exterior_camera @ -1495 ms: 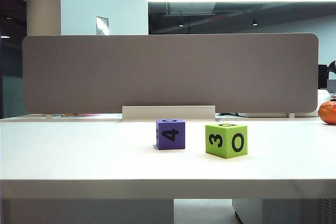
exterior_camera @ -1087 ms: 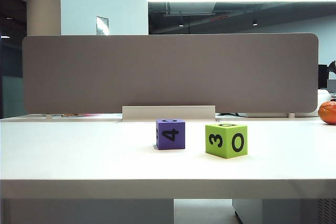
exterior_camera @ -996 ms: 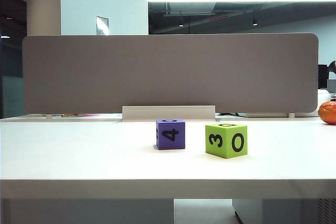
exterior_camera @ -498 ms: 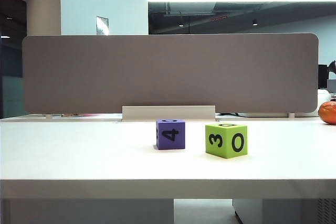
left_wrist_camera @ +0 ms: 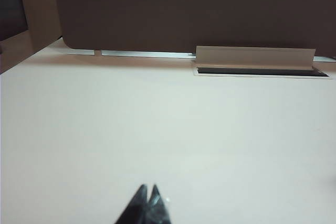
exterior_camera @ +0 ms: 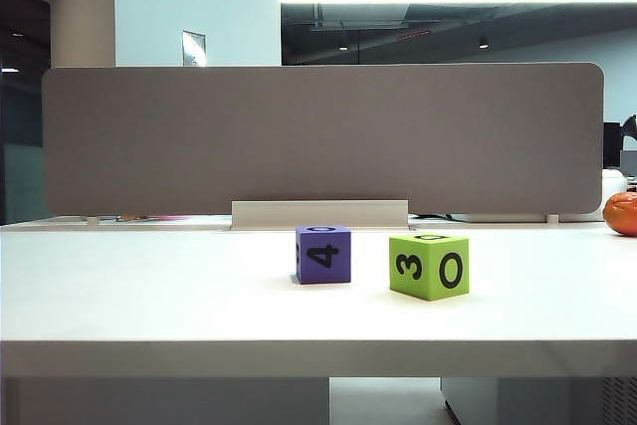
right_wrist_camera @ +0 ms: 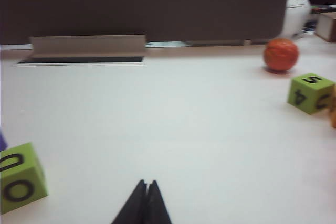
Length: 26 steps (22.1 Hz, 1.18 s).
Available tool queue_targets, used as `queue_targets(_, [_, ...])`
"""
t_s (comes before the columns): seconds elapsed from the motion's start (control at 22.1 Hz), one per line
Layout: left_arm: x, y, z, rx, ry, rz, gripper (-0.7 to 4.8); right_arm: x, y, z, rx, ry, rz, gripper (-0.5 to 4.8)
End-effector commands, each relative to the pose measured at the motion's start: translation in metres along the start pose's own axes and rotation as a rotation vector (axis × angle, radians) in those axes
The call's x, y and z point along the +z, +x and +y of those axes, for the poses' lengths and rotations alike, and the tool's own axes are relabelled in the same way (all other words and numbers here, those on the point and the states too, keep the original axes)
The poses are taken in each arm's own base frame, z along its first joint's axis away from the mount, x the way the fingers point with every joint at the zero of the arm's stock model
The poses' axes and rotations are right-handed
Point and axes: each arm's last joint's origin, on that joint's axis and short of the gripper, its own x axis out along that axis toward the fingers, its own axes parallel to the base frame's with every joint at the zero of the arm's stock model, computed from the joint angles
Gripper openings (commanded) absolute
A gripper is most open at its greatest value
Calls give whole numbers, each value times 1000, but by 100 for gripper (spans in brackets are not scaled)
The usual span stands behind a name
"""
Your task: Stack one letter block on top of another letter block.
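Desk holds the purple block marked 4 near its middle, the green block marked 3 and 0 just right, apart. Left gripper and right gripper hover low, jaws closed, empty.

Matt lime-green cube, matt purple cube, smooth white table

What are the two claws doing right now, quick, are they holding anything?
Left gripper: shut, holding nothing, low over bare white table.
Right gripper: shut, holding nothing, apart from the lime-green cube.
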Motion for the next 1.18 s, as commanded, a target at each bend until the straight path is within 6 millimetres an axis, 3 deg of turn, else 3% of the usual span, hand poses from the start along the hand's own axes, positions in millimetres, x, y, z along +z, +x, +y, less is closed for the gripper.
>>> queue_targets(0.05, [2,0,-1,-32,5,-15,-6,4,-1,2,66,-3,-23,-6])
queue_targets(0.27, [2,0,-2,-54,4,-14,-6,10,-2,2,68,-3,-32,-6])
queue_targets(0.86, [1,0,-3,-99,4,-1,-6,47,-11,4,73,-9,-82,-6])
queue_targets(1.18, [0,0,-3,-99,0,7,-6,76,4,6,158,-4,3,-6])
